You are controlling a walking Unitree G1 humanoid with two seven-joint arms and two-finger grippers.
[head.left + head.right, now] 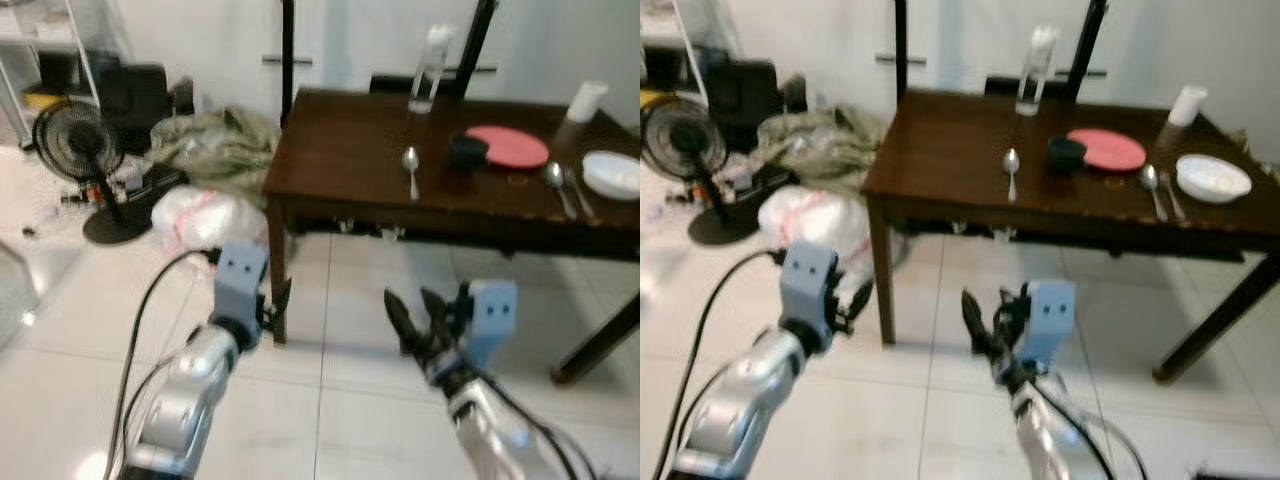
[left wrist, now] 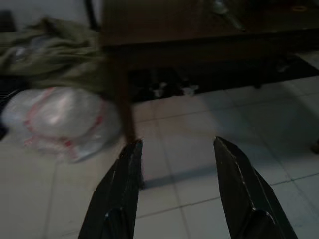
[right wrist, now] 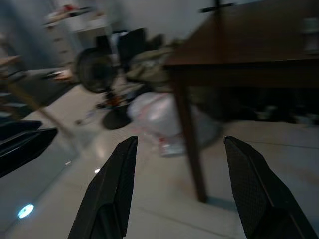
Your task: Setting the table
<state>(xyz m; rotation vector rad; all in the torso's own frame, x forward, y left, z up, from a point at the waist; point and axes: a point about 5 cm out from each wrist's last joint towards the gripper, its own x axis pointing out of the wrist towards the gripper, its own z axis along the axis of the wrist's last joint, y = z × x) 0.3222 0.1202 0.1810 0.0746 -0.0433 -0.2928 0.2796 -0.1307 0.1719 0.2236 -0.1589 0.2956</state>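
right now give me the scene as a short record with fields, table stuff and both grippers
table: dark brown wooden table, ahead of the robot
on it: clear plastic bottle, lone metal spoon, small dark bowl beside flat red plate, white bowl, two more metal utensils, white cup
left gripper: open, over tiled floor
right gripper: open, holding nothing
floor: black fan, white plastic bag

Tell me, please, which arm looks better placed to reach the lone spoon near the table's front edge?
Probably the right: the right gripper, open and empty, hangs almost straight below the spoon, while the left gripper, also open, sits nearer the table corner leg.
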